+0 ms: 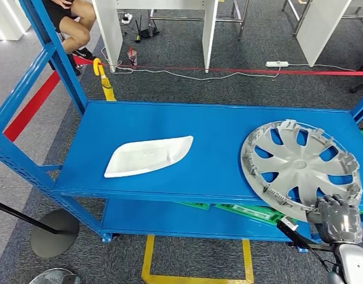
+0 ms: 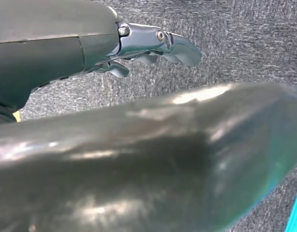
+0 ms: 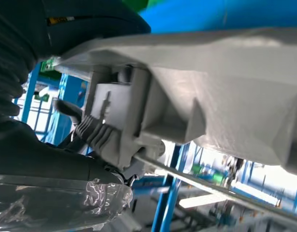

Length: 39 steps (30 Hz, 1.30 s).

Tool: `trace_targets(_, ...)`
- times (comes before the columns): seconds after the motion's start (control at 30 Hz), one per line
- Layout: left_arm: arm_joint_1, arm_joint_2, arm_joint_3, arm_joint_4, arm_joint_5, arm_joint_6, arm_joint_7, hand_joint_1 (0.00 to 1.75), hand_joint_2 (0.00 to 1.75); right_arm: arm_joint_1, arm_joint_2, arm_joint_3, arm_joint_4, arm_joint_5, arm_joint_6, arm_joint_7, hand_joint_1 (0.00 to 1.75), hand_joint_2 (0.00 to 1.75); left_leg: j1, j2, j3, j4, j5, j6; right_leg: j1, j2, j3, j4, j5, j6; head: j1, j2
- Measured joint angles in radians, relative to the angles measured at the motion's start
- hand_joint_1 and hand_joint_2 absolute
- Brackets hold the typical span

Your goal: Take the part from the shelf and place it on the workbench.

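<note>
The silver wheel cover (image 1: 301, 164) lies at the right of the head view on the blue shelf (image 1: 215, 130), its near rim jutting past the shelf's front edge toward the lower right of the frame. That overhang is likely why the right hand (image 1: 339, 218) takes it there: an exposed edge lets fingers reach under it. In the right wrist view the dark fingers (image 3: 89, 129) curl against the cover's grey ribbed underside, so I judge this hand to be gripping the rim. The white curved panel (image 1: 149, 155) rests flat at centre left, untouched. In the left wrist view the left hand (image 2: 154, 46) hangs over grey carpet, fingers extended and holding nothing.
</note>
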Motion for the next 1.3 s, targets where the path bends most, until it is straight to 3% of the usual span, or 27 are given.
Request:
trace_targets(0.27,0.003,-0.009,0.001,0.000,0.014,0.015,-0.010,0.00,0.00,0.121,0.060,-0.009,-0.190,0.174,-0.149,0.032,1.75,1.75,0.000,0.000,0.000,0.000,0.000,0.000,0.000,0.000,0.000,0.000,-0.001,0.000,0.000,0.000)
trace_targets(0.4,0.004,-0.013,0.001,0.000,0.015,0.016,-0.011,0.00,0.00,0.154,0.077,-0.016,-0.250,0.192,-0.194,0.014,1.75,1.75,0.000,0.000,0.000,0.000,0.000,0.000,0.000,0.000,0.000,0.000,-0.002,0.001,0.000,0.000)
trace_targets(0.67,0.004,-0.016,0.001,0.000,0.015,0.016,-0.011,0.00,0.00,0.184,0.154,-0.107,-0.372,0.195,-0.275,-0.192,1.75,1.75,0.000,0.000,0.000,0.000,0.000,0.000,0.000,0.000,0.000,0.000,-0.001,0.001,0.000,0.000)
trace_targets(0.83,0.004,-0.017,0.001,0.000,0.014,0.019,-0.012,0.00,0.00,0.184,0.306,-0.188,-0.482,0.196,-0.275,-0.421,1.75,1.75,0.000,0.000,0.000,-0.001,0.000,0.000,0.000,0.000,0.000,0.001,-0.002,0.001,0.000,0.000)
trace_targets(0.97,0.005,-0.022,0.001,0.000,0.014,0.024,-0.012,0.00,0.00,0.171,0.395,-0.190,-0.573,0.197,-0.275,-0.425,1.75,1.75,0.000,-0.002,0.000,-0.001,0.000,0.000,0.000,-0.002,0.000,0.001,-0.003,0.000,0.000,0.000)
trace_targets(1.1,0.005,-0.027,0.001,0.000,0.016,0.028,-0.014,0.00,1.75,0.150,0.435,-0.171,-0.644,0.197,-0.275,-0.353,1.75,1.75,0.000,-0.002,0.000,-0.001,0.000,0.000,0.000,-0.002,0.000,0.001,-0.003,0.000,0.000,0.000)
trace_targets(1.3,0.008,-0.030,0.001,0.000,0.016,-0.003,-0.035,0.00,1.75,0.142,0.451,-0.115,-0.700,0.197,-0.275,-0.288,1.75,1.75,0.000,-0.002,0.000,-0.001,0.000,0.000,0.000,-0.002,0.000,0.001,-0.002,0.000,0.000,0.000)
